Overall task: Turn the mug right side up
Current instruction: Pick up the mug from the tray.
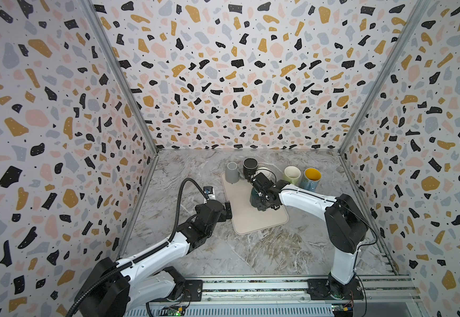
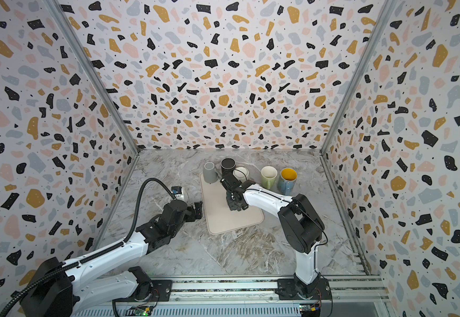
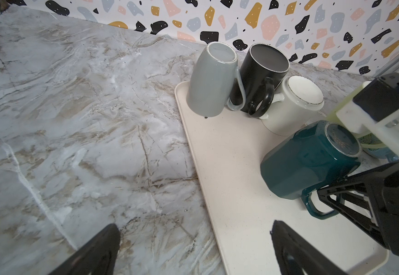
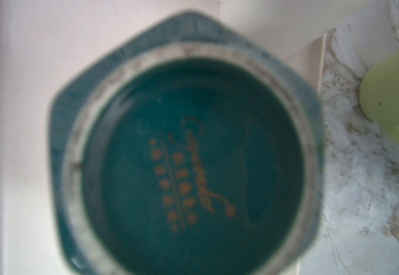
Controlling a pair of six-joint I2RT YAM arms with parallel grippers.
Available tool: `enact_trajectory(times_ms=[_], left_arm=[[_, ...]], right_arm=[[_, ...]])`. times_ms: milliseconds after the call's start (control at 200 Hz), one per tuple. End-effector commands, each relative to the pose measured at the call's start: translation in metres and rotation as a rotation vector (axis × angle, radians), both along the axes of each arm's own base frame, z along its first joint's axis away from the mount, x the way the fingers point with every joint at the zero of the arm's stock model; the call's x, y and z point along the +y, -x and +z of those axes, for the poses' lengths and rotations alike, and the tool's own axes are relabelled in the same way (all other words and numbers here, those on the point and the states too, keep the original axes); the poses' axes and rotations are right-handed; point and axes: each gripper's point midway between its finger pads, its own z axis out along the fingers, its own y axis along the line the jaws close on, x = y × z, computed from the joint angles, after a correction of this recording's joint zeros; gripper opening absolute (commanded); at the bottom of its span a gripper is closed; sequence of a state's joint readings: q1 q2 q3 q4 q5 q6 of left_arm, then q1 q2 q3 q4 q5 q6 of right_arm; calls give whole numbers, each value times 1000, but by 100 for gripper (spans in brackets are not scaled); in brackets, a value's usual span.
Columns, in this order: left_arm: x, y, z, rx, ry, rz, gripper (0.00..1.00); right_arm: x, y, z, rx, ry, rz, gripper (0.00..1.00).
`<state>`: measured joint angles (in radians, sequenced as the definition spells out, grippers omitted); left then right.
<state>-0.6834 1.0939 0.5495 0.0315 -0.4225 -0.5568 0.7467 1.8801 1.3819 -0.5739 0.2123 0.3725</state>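
The dark teal mug (image 3: 310,157) stands upside down on the cream mat (image 3: 231,171), base up, with an orange mark on the base (image 4: 189,176). In a top view the mug (image 1: 253,198) is mostly hidden under my right gripper (image 1: 261,204). My right gripper (image 3: 324,202) reaches down beside the mug and is closing on its handle (image 3: 317,213). Its fingers do not show in the right wrist view. My left gripper (image 3: 194,231) hangs open and holds nothing, over the mat's left edge, well apart from the mug.
At the mat's far end stand an upside-down grey mug (image 1: 232,172), a black mug (image 1: 250,167) and a white mug (image 1: 264,171). A pale green mug (image 1: 292,175) and a blue mug with a yellow inside (image 1: 311,178) stand upright on the marble to the right.
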Motion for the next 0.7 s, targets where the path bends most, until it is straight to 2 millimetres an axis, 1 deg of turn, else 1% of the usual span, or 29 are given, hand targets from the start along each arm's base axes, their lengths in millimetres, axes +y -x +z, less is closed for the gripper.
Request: enact_trajectory(times_ms=[0,576,691], left_arm=[[0,-2,4,-25,19,-1,100],[-1,-1,4,-23,24,-3,100],[-1,-2,3,-20,23,-2,100]], right_arm=[[-4,-8,12,-26,26,-9,26],[-2,-14,7,-16,40,-5,26],[-2,-14,7,-16,40,-5,24]])
